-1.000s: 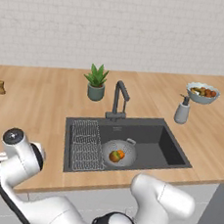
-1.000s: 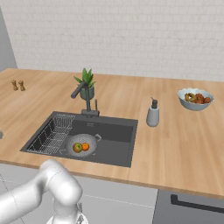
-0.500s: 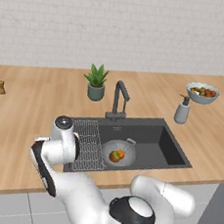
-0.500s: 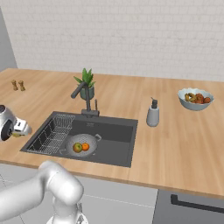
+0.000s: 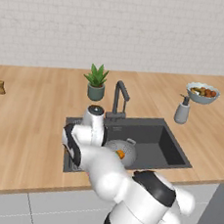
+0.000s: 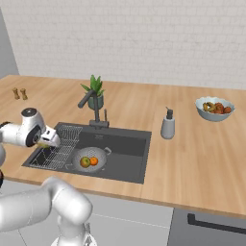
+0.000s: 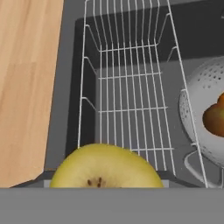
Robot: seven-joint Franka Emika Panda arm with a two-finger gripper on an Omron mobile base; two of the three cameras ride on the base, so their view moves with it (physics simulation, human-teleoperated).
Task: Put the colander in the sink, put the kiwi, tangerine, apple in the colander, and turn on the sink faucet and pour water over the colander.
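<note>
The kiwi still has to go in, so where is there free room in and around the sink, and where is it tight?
Free: the sink floor right of the colander, and the bare wire rack to its left. The counter between the potted plant and soap bottle is bare. Tight: the colander, with apple and tangerine.

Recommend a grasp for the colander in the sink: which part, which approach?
Take the loop handle on the rim of the colander, coming straight down from above. It sits upright, low in the sink, whose walls block side approaches, and the apple and tangerine occupy the bowl. The tool holds the kiwi; release that first.
</note>
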